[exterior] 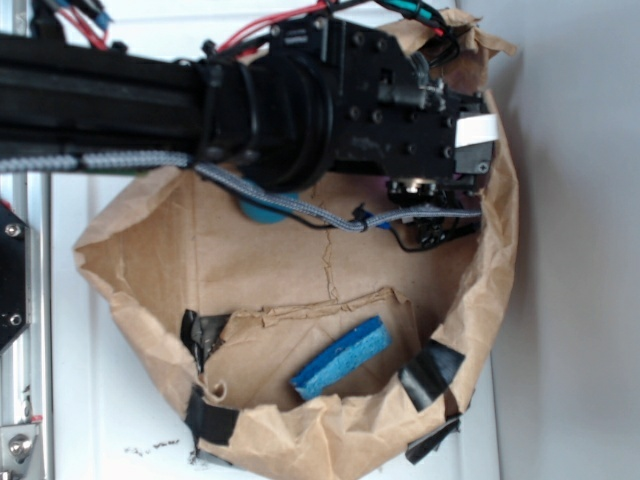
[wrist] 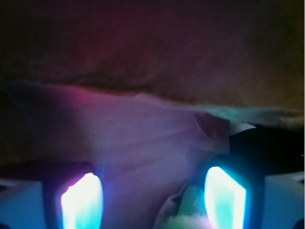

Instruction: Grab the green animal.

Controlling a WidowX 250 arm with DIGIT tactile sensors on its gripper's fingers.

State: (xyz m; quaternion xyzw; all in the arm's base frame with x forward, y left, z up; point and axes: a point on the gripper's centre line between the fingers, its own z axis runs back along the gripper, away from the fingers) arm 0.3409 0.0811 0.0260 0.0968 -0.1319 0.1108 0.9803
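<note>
In the wrist view a patch of the green animal (wrist: 189, 206), lime green and fuzzy with a pale edge, shows at the bottom, just inside the right finger (wrist: 225, 198). My gripper (wrist: 152, 205) is open, with its two glowing fingers wide apart and crumpled fabric or paper ahead of them. In the exterior view the gripper (exterior: 438, 215) reaches down at the bag's upper right, close to the paper wall. There the arm hides the green animal.
A crumpled brown paper bag (exterior: 500, 240) forms a walled basin around the work area. A blue sponge (exterior: 342, 357) lies on its floor near the front. A teal ball (exterior: 262, 211) peeks out under the arm. Black tape (exterior: 432, 372) patches the rim.
</note>
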